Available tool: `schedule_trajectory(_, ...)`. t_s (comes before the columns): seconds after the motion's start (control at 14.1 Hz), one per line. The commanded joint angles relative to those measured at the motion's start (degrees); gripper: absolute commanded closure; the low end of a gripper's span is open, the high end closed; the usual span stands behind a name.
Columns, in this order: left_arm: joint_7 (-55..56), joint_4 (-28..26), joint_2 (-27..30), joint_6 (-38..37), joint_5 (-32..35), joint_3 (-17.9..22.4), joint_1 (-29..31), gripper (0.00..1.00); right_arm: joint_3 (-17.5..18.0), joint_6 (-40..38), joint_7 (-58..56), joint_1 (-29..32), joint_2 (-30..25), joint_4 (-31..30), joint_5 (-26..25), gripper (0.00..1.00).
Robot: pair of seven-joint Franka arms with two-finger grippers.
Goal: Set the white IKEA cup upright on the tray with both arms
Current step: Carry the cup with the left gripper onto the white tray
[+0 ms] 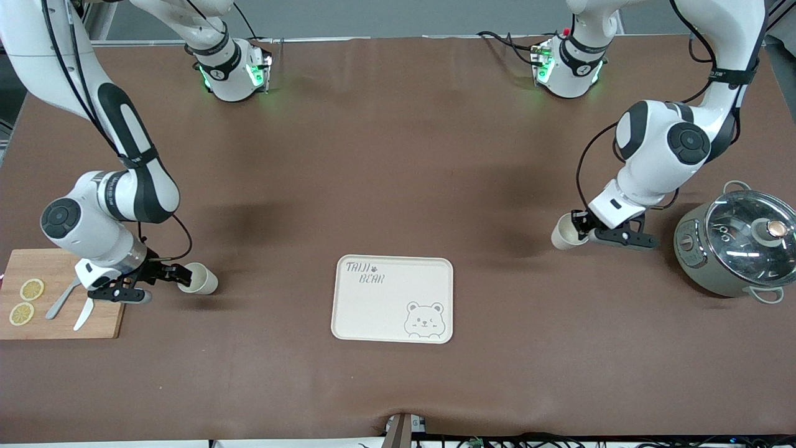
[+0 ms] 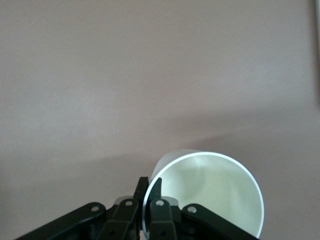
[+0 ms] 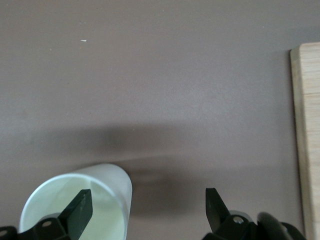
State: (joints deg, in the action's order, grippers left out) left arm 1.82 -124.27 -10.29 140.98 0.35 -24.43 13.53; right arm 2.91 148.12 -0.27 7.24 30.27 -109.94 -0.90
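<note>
The cream tray (image 1: 385, 311) with "TAIJI BEAR" lettering and a bear drawing lies mid-table, with nothing on it. One white cup (image 1: 202, 280) stands upright toward the right arm's end. My right gripper (image 1: 180, 277) is open at its mouth: in the right wrist view (image 3: 146, 197) one finger sits inside the cup (image 3: 107, 180) and the other stands well clear. My left gripper (image 1: 581, 225) is shut on the rim of a second white cup (image 1: 564, 232), held upright well above the table. The left wrist view shows the gripper (image 2: 149, 181) pinching the cup's (image 2: 210, 195) wall.
A wooden cutting board (image 1: 62, 323) with lemon slices (image 1: 31, 289) and cutlery (image 1: 84, 314) lies beside the right gripper; its edge shows in the right wrist view (image 3: 310, 125). A grey pot with a glass lid (image 1: 740, 246) stands beside the left gripper.
</note>
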Motion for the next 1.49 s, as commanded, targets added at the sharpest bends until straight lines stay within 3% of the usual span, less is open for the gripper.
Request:
schedule_trajectory(0.0, 5.1, 9.3, -5.6, -5.1, 0.4, -0.2, -3.2, 1.0, 0.5, 1.1, 0.0, 0.5, 2.3, 1.7, -0.9, 0.0)
schedule_trajectory(0.57, 17.8, 19.5, -15.7, -5.9, 2.6, 0.3, -13.9, 1.0, 0.5, 0.8, 0.1, 0.1, 2.5, 1.7, -0.8, 0.01)
schedule_trajectory(0.71, 24.3, 22.7, -19.0, -5.9, 6.8, 0.3, -16.8, 1.0, 0.5, 0.8, 0.1, 0.1, 2.5, 1.7, -0.8, 0.28)
schedule_trajectory(0.99, 35.0, 29.2, -25.5, -5.9, 14.1, 0.3, -21.8, 1.0, 0.6, 0.8, 0.1, 0.0, 2.5, 1.6, -0.8, 0.63)
schedule_trajectory(1.42, 37.5, 38.2, -31.5, -5.9, 14.1, 2.2, -27.0, 1.0, 0.5, 0.7, 0.2, -0.5, 2.5, 1.6, -0.8, 0.84)
